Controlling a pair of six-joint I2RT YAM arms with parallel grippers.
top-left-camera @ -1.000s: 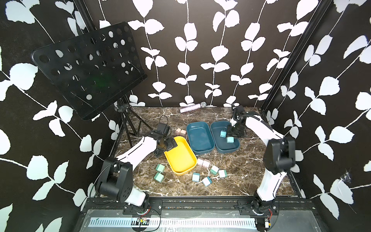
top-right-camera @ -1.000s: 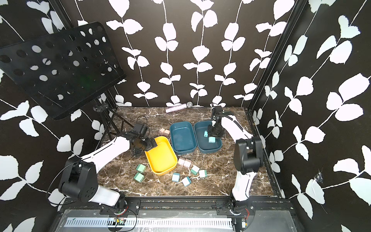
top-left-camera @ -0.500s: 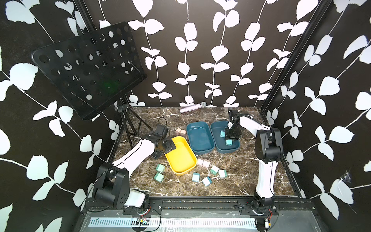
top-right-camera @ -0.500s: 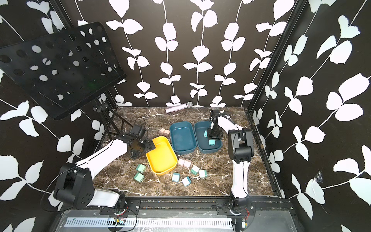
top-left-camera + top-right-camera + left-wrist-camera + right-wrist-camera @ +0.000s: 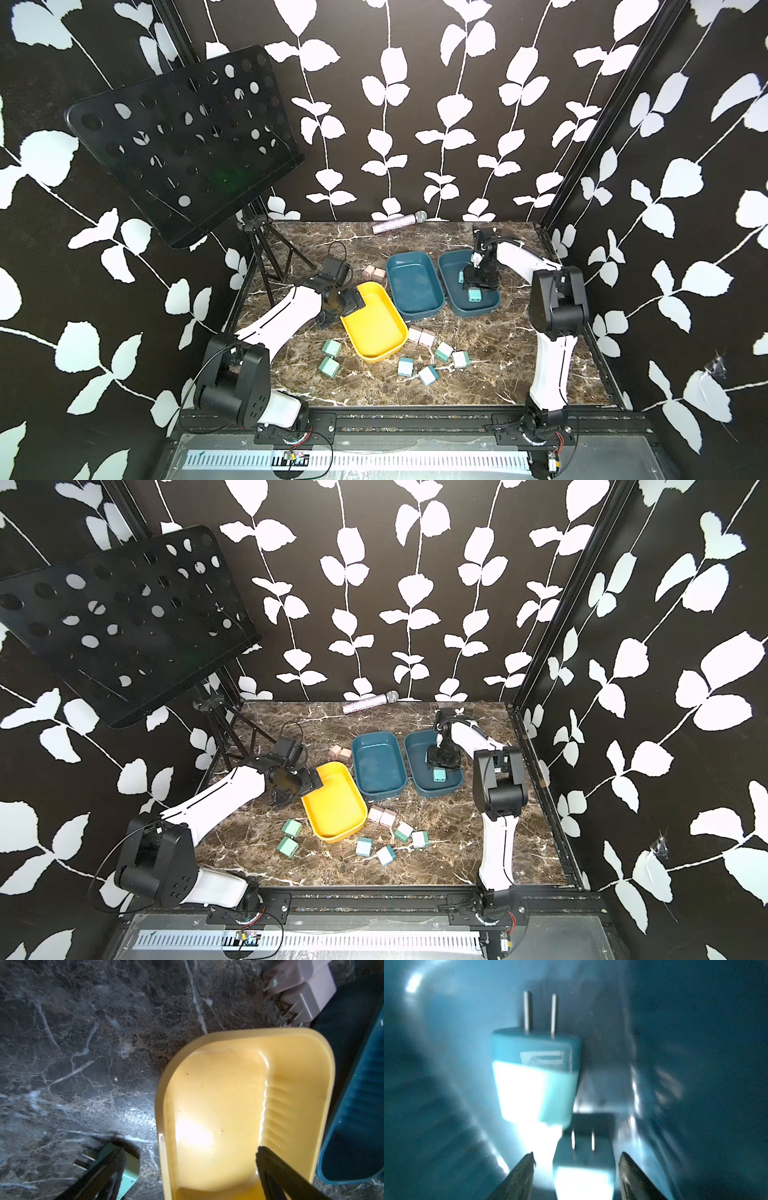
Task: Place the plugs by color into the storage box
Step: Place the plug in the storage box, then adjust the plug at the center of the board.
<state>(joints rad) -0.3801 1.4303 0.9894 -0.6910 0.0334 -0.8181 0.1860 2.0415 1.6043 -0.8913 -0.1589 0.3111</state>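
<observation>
**Sorting barely begun: two plugs binned, ten outstanding.**

Both top views: the end teal tray (image 5: 478,311) holds two light-blue plugs (image 5: 474,295), with the right gripper (image 5: 473,284) low over them. The middle teal tray (image 5: 411,282) and yellow tray (image 5: 374,328) are empty. Ten loose plugs (image 5: 364,846) in blue, green and pinkish-beige lie on the marble table (image 5: 498,374). Left wrist view: the left gripper (image 5: 190,1149) is spread wide over the yellow tray's rim, holding nothing. Right wrist view: the jaws stand apart, flanking a blue plug (image 5: 583,1167) without touching it. It is a rounded cube with two prongs, and its twin (image 5: 535,1076) lies just beyond.
</observation>
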